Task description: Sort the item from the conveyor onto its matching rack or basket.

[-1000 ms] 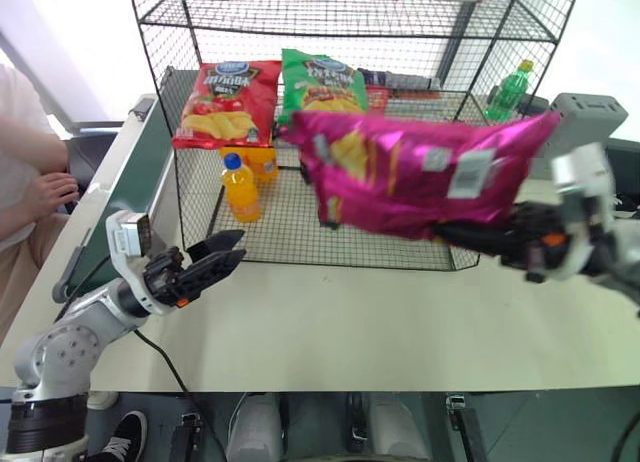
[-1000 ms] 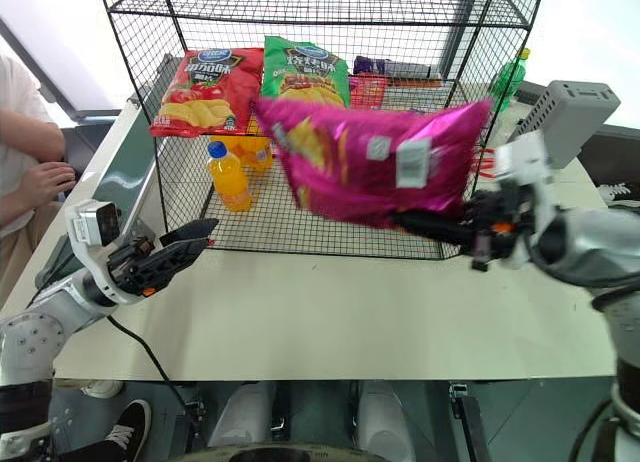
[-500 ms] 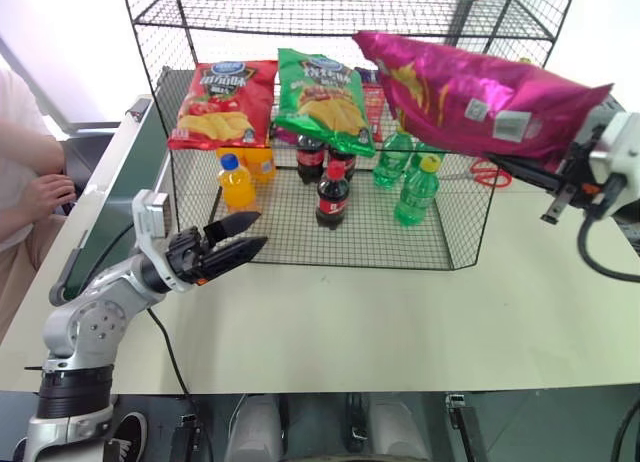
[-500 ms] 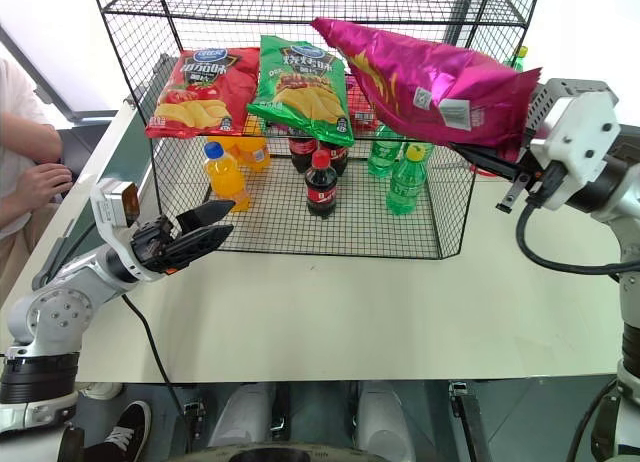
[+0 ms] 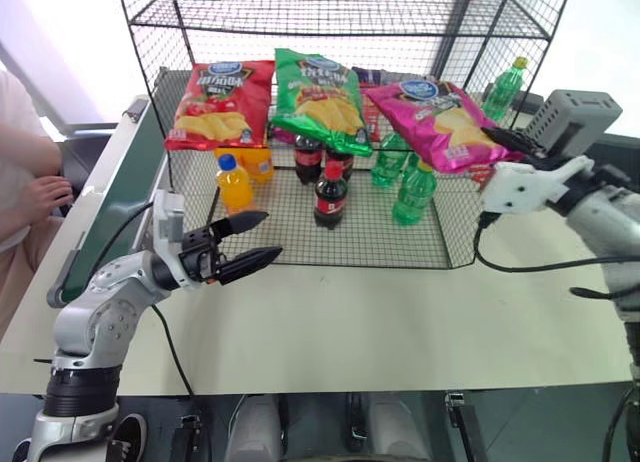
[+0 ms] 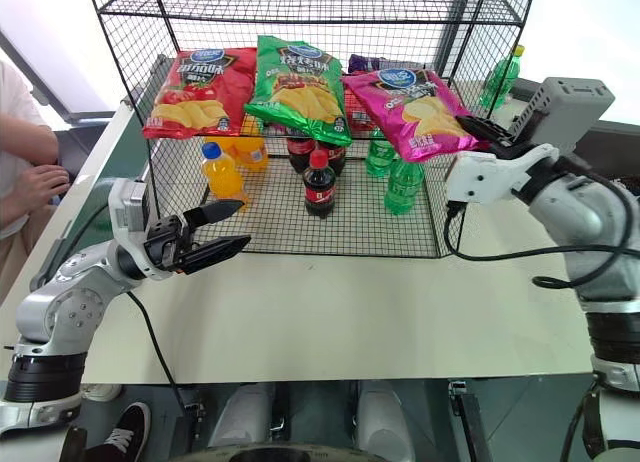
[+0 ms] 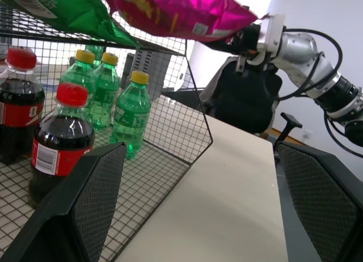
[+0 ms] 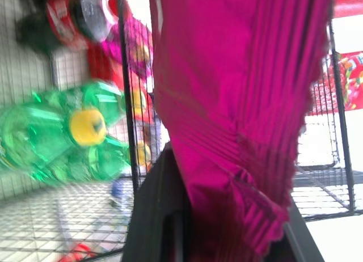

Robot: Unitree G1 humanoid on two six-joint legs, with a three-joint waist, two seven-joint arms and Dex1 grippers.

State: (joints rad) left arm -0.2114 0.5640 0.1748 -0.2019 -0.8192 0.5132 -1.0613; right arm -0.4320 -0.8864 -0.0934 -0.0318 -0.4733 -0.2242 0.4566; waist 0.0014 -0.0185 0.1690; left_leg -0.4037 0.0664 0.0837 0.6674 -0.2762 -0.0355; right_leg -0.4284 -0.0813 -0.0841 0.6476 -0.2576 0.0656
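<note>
Pink chip bag going onto the black wire rack [image 5: 330,12].

The rack is standing at the desk's [image 5: 400,322] far edge; the pink chip bag [image 5: 440,117] is being brought onto its middle tier at the right end, beside the green chip bag [image 5: 322,94]. The right gripper [image 6: 478,130] is pinching the bag's near edge, though it is blurred up close. The left gripper [image 5: 248,245] is hovering near the desk's left edge, fingers spread.

Glossy crinkled foil on the magenta chip bag [image 5: 443,121], with a pleated, serrated end seam; the red chip bag [image 5: 219,102] and green chip bag [image 5: 320,95] beside it shine likewise. Thin black wire rack [image 5: 330,12]. Clear shiny plastic bottles [image 5: 413,190]. Smooth matt pale table [image 5: 400,322]. Matt dark-green conveyor [image 5: 115,207] belt, grey metal rails. Textured matt black fingers [image 7: 85,199]
</note>
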